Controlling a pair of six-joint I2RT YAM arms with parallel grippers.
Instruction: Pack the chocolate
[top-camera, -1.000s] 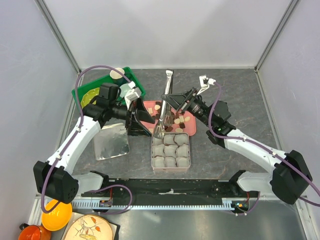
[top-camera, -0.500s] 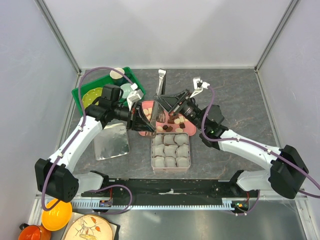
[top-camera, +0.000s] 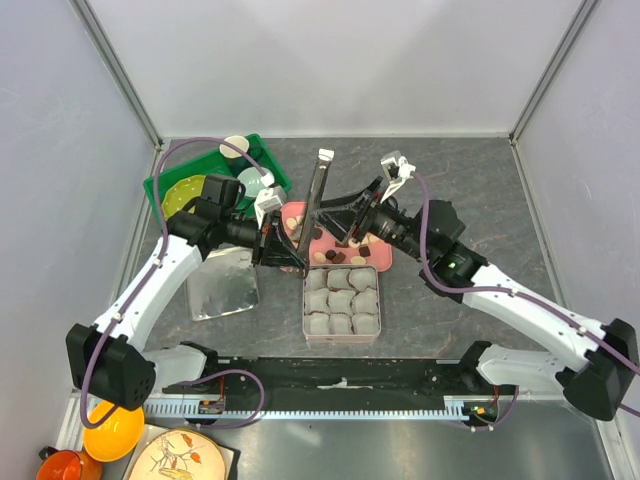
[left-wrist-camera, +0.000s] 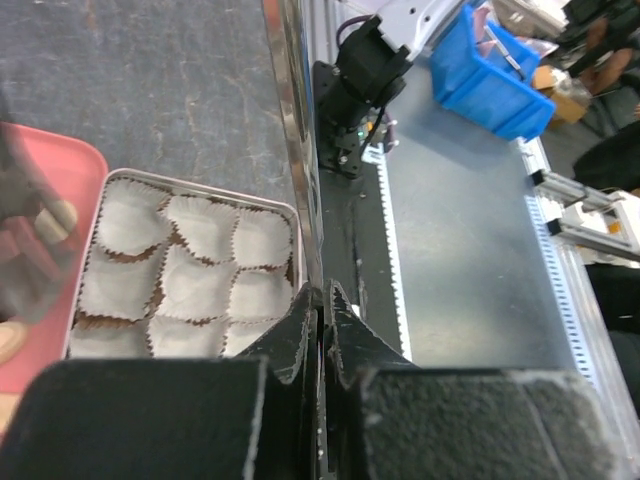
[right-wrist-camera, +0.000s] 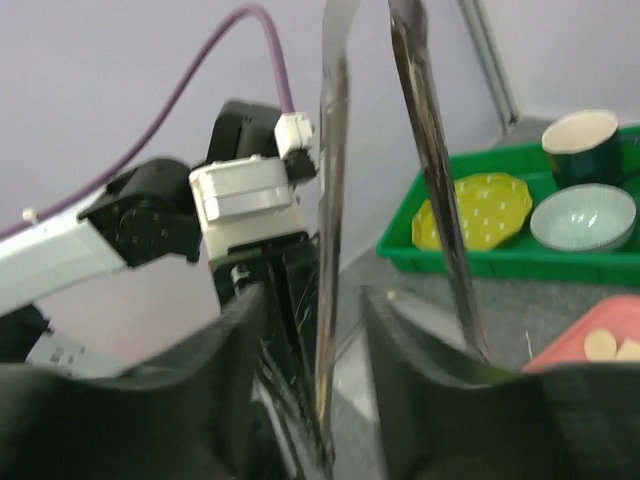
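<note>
Top external view: at the far left of the grey tabletop (top-camera: 480, 190) stands a green bin (top-camera: 160, 188) holding a yellow-green plate (top-camera: 183, 192), a pale bowl (top-camera: 253, 181) and a cup (top-camera: 234, 147). Nearer the arms lies a flat silver lid (top-camera: 222, 283). The left pincer (top-camera: 293, 260) hangs just beside the left edge of a pink tray (top-camera: 300, 213); in the left wrist view its fingers (left-wrist-camera: 300, 320) are pressed together on the metal tongs.

Metal tongs (top-camera: 320, 185) slant over the tray, hinge end toward the back wall. The chocolate (top-camera: 345, 240), dark brown and cream pieces, lies scattered on the pink tray. Touching the tray's near edge sits a silver tin (top-camera: 305, 300) filled with grey paper cups (top-camera: 341, 300); whether any cup holds a piece cannot be told.

The right pincer (top-camera: 347, 215) hovers above the tray, opening around the tongs; the right wrist view shows both tong arms rising between its fingers (right-wrist-camera: 240, 350). No writing is legible.
</note>
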